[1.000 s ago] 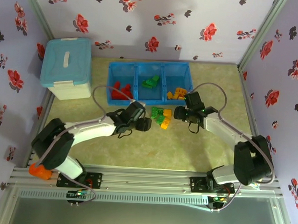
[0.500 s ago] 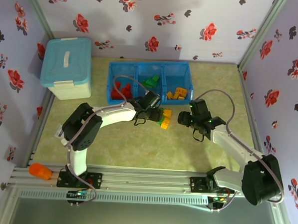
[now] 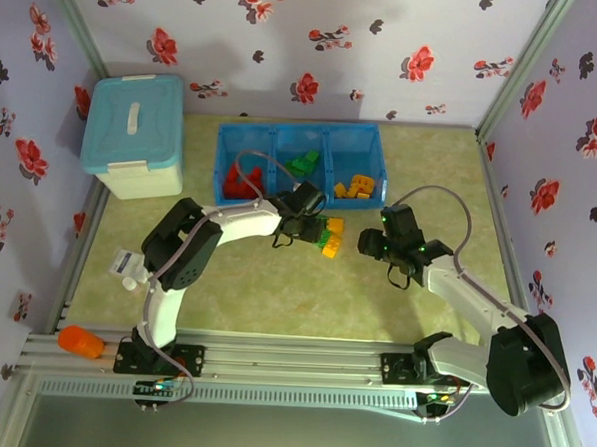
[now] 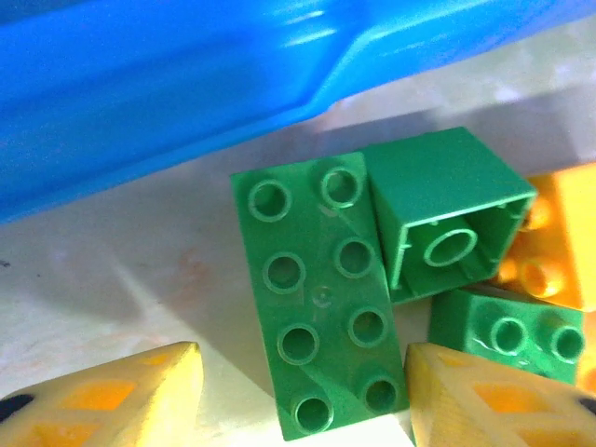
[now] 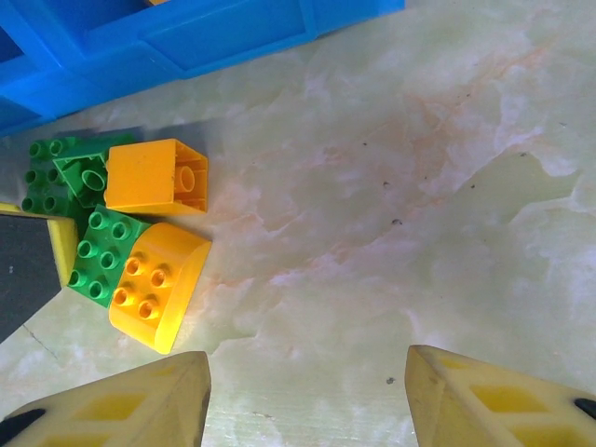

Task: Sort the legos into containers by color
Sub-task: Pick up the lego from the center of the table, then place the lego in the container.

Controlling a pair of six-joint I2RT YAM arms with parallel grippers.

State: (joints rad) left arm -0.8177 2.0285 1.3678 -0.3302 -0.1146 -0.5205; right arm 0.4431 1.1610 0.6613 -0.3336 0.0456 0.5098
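**LIGHT AND PICTURE QUALITY: 3 VIEWS**

Top view: bright, even, diffuse light from above. No glare. Faint soft shadows on the surface point(image 3: 274, 302) under both arms. Small detail slightly grainy.

Left wrist view: very close. Wall of the containers point(image 4: 186, 74) blurred, with white glare streaks along its rim. The long green lego point(image 4: 317, 317) is fairly sharp, with a darker shadow band across its studs. Grey shadow on the surface to its left. Yellow fingertips point(image 4: 112, 400) of the left end effector point(image 4: 303, 400) out of focus.

Right wrist view: brightest of the 3. Surface marbling crisp, washed pale toward the right. Dark shadow at the upper left of the lego cluster point(image 5: 154, 177). Fingertips of the right end effector point(image 5: 307, 400) soft at the bottom edge.
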